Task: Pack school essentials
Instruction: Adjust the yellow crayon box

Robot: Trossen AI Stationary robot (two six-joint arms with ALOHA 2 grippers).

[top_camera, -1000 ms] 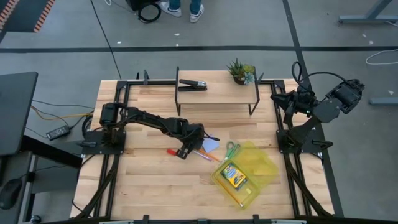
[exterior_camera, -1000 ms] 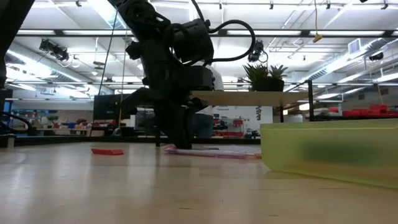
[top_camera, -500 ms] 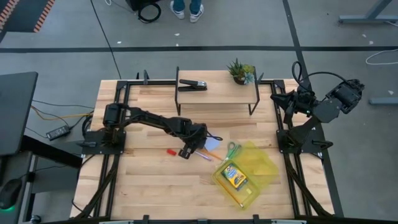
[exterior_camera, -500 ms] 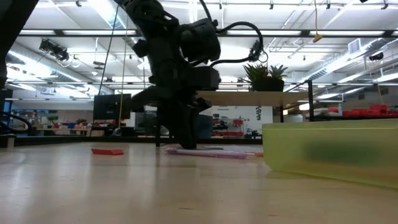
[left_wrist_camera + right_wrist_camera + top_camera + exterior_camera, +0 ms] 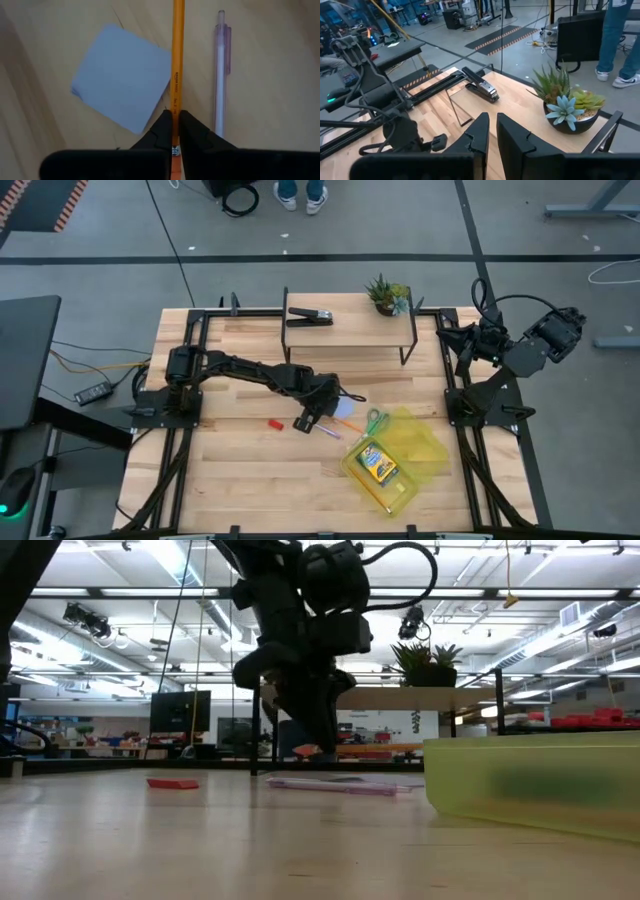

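Note:
My left gripper [image 5: 308, 420] [image 5: 174, 131] is at the table's middle, shut on the orange pencil [image 5: 177, 60] [image 5: 372, 749]. Under it, the pale blue notepad [image 5: 122, 85] [image 5: 342, 410] and the pink pencil [image 5: 222, 75] [image 5: 330, 785] lie flat on the wood. The tiny red piece [image 5: 274, 423] [image 5: 172, 782] lies to its left. The green-handled scissors [image 5: 373, 420] lie at the edge of the yellow-green see-through container [image 5: 418, 442] [image 5: 530, 785]. The crayon box [image 5: 378, 463] lies inside the container. My right gripper [image 5: 445, 336] [image 5: 492, 131] waits, shut, at the far right corner. My left gripper pinches the orange pencil between its two fingers near the eraser end [image 5: 174, 142]. The fingers come from above and point down. The pencil is lifted clear of the table and sits about level [image 5: 372, 749], its long part reaching toward the container.
A raised wooden shelf on a black frame [image 5: 350, 330] stands at the far side, carrying the black stapler [image 5: 310, 316] and the small potted plant [image 5: 387, 294]. Bare wood lies along the near edge and on the left. A person's feet [image 5: 296, 194] show beyond the table.
My left gripper has moved toward the table's right edge and risen from the table top. The orange pencil has come up with it and is now lifted clear, level above the pink pencil, which has stayed on the wood.

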